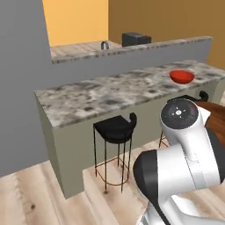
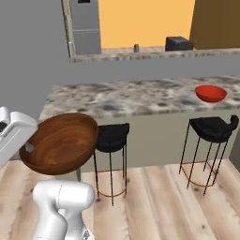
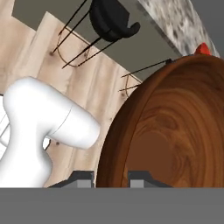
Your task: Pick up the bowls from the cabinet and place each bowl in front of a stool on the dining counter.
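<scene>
The claw [image 3: 111, 178] is gripping the rim of the dark reddish-brown wooden bowl [image 2: 60, 142], jaws nearly closed on it — holding it tilted in the air, short of the speckled stone worktop [image 2: 122, 99]. The glossy red bowl [image 2: 210, 93] is sitting on that worktop — above a black stool [image 2: 213, 129].

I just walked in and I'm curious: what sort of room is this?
Most likely a home kitchen with a breakfast bar: a stone-topped dining counter, black stools tucked under it, and a red bowl set out on top.
</scene>
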